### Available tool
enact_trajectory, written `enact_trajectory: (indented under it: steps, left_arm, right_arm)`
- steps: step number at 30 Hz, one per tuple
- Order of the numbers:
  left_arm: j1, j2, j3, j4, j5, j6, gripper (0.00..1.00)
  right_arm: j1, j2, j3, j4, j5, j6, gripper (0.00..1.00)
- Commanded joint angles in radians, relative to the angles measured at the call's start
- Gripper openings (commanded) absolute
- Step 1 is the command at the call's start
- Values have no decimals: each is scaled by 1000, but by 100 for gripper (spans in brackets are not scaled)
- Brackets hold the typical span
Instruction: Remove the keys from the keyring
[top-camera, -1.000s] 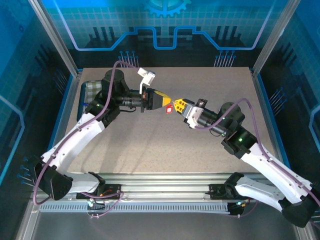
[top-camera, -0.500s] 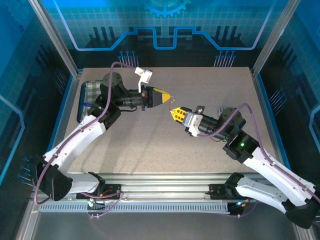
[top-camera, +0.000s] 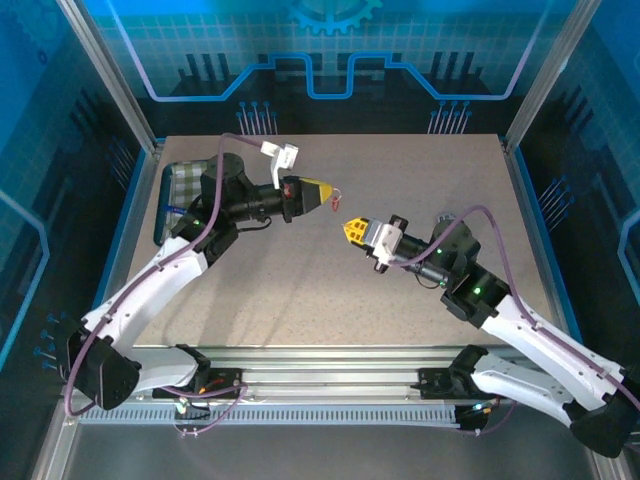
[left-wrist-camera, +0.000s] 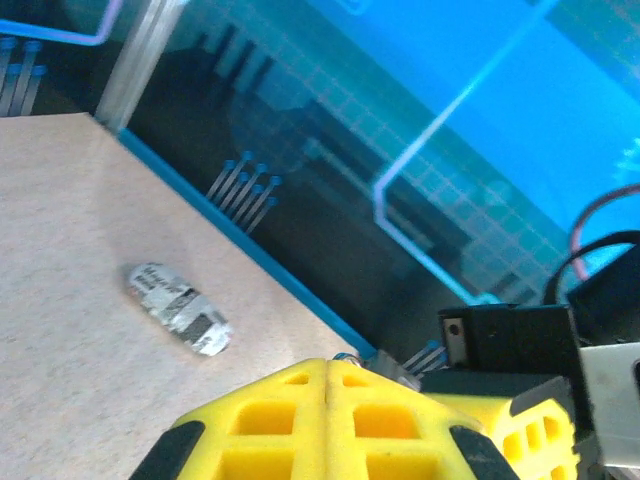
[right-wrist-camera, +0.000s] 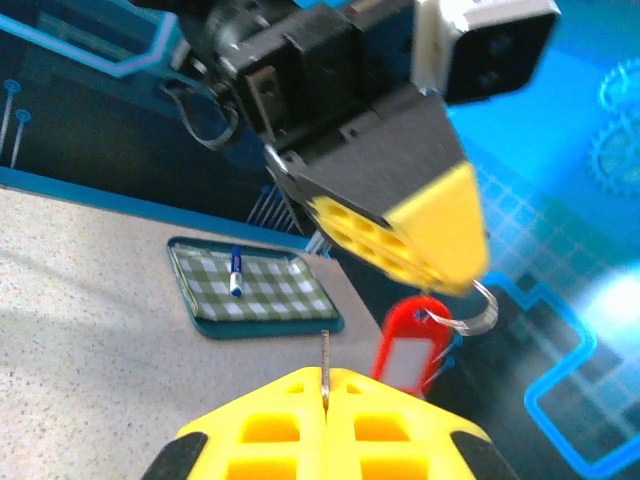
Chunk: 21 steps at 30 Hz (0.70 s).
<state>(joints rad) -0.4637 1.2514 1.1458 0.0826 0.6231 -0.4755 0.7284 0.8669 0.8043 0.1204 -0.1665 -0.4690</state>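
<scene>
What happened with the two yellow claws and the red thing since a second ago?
The grippers pulled apart. The right gripper drew back a little, shut on a thin metal piece, probably a key. The left gripper kept the red keyring, which dangles from its fingertips. The checked tray and pen stayed put.

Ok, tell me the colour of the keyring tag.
Red keyring tag with a pale window; right wrist view.

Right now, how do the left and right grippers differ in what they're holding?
The left gripper pinches a wire ring with the red keyring tag dangling below; the right gripper pinches only a thin metal strip, probably a key seen edge-on. The left gripper sits farther forward than the right gripper. Both are shut, yellow-fingered, tips facing but apart.
</scene>
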Motion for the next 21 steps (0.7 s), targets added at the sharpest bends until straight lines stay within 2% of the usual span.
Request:
enact_trajectory:
  steps: [1,5,9,14,21]
  left_arm:
    - [10,-35,-55,-111,-165,69,0]
    - [10,-52,-170,-151,-332,55,0]
    - [10,-39,-279,-176,-465,16,0]
    - [9,2,-369,-188,-568,-47,0]
    - [10,124,-389,-260,-672,-106,0]
  right_arm:
    - [-44,-44,-48,1,11,151,0]
    - [-106,-62,-107,-1,5,290,0]
    - [-119,-64,-170,0,20,380,0]
    - [-121,-62,-240,32,40,458,0]
    - [-125,-21,-286,60,60,513,0]
